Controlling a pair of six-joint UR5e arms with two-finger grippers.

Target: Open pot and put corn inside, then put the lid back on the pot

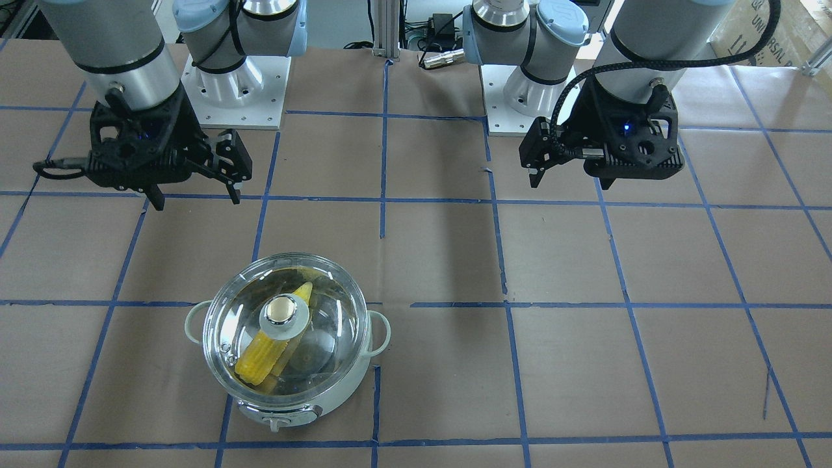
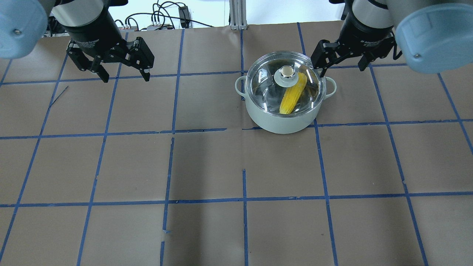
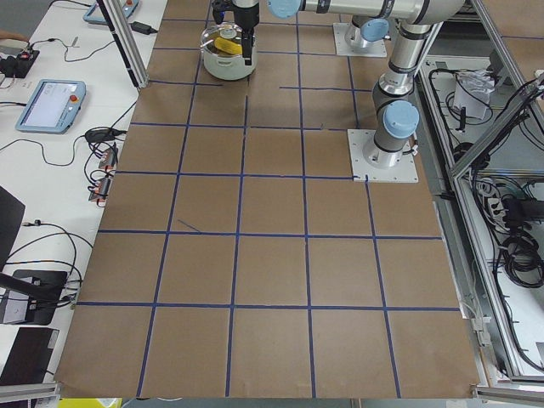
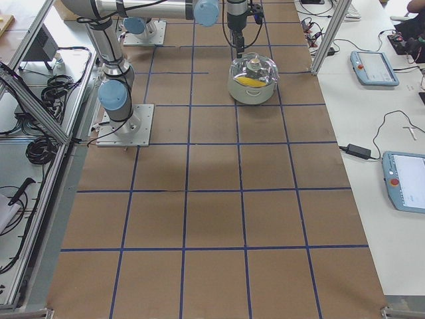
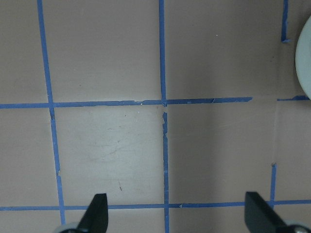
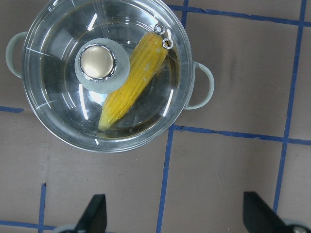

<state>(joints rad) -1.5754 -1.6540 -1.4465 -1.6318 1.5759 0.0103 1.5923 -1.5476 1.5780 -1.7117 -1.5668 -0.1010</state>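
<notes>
Table (image 2: 207, 166): brown paper with a blue tape grid.

The pot (image 2: 281, 123) is sitting on the robot's right half, out toward the side far from the arm bases.

The lid (image 2: 266, 88) is resting on the pot's rim, knob up, and looks level all round as far as these views show.

Right gripper (image 2: 342, 70) is hanging in the air near the pot, jaws spread wide, gripping nothing. Left gripper (image 2: 126, 78) is hanging well apart from the pot, also spread and empty.

The corn (image 2: 293, 95) is lying inside the pot, slanting across the steel bottom and showing through the glass.

Judgement: all three steps are reading as done, with the corn in and the lid back on. Nothing is appearing left to handle.
</notes>
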